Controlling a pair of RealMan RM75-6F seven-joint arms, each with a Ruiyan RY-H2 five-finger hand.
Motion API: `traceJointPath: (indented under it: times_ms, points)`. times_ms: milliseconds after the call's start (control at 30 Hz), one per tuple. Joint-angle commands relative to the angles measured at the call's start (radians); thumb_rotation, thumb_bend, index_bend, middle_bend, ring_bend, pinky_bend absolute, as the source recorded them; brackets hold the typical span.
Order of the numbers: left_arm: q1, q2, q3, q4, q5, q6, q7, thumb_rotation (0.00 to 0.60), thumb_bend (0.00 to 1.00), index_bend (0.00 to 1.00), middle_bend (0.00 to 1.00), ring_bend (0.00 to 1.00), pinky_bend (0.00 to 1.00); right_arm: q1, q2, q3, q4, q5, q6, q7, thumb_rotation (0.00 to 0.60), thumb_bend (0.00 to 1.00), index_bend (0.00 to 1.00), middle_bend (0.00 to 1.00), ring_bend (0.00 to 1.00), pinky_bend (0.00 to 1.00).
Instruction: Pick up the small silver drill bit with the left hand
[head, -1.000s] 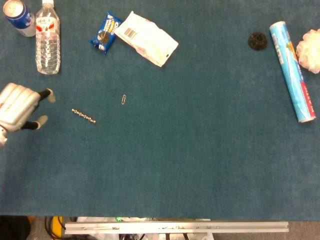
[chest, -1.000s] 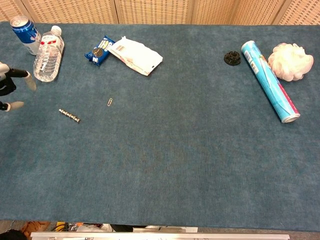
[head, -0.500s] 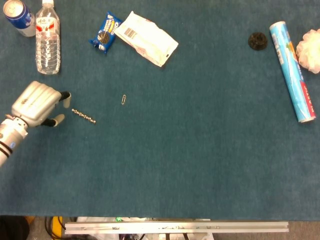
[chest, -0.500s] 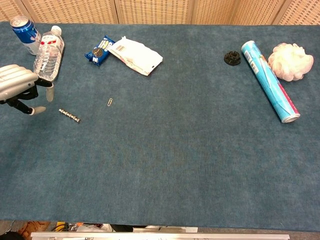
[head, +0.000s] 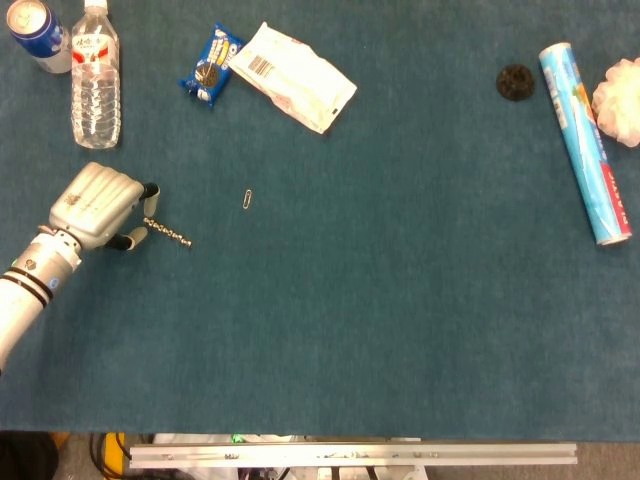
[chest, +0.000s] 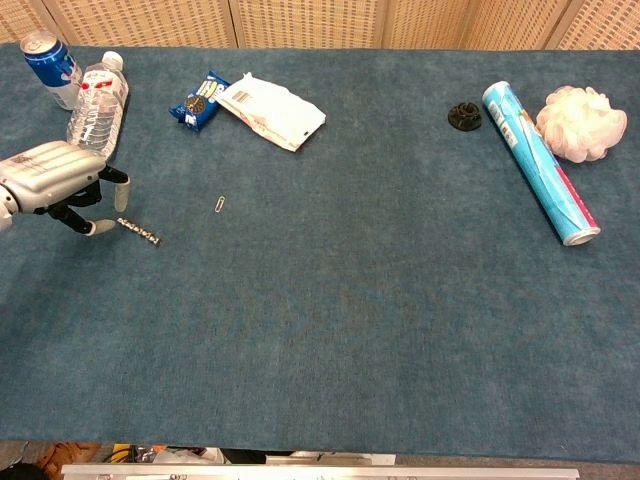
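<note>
1. The drill bit (head: 167, 233) is seen lying flat on the blue table cover (head: 380, 300), towards its left side, with a paper clip (head: 247, 198) a little to its right and a water bottle (head: 96, 88) further back.

2. The left hand (head: 98, 207) is placed just beside the bit's near end, with the fingertips (chest: 121, 177) pointed down and parted. Nothing is held in it. In the chest view one fingertip seems to touch the end of the bit, but real contact cannot be confirmed.

3. The right hand is not shown in either view.

4. The bit is thin and low on the soft cover, so a poor closing could be expected to roll or push it away instead of trapping it.

5. If only the very end is caught, the bit could pivot and drop out once lifted.

6. If the fingertips are pressed too hard into the cover, they could be snagged, and the bit could be flicked sideways towards the paper clip.

7. The bottle and the can (head: 38, 27) stand behind the hand, the bottle close to it, but are judged unlikely to be struck.
</note>
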Motion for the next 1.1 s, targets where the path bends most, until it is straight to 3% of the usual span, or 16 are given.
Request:
traceJointPath:
  times_ms: [33,1100]
  points:
    - [-0.004,-0.010,0.001,0.009,-0.011,-0.008,0.012,0.600,0.28,0.50,1.00,1.00,1.00,-0.002,0.001,0.001,0.002,0.005,0.000,0.002,0.600,0.23,0.36,0.44,0.35,0.41]
    - [-0.038,-0.053,0.006,0.025,-0.109,-0.093,0.102,0.600,0.28,0.51,1.00,1.00,1.00,-0.038,0.010,0.003,0.010,0.017,0.025,0.024,0.600,0.23,0.36,0.44,0.35,0.41]
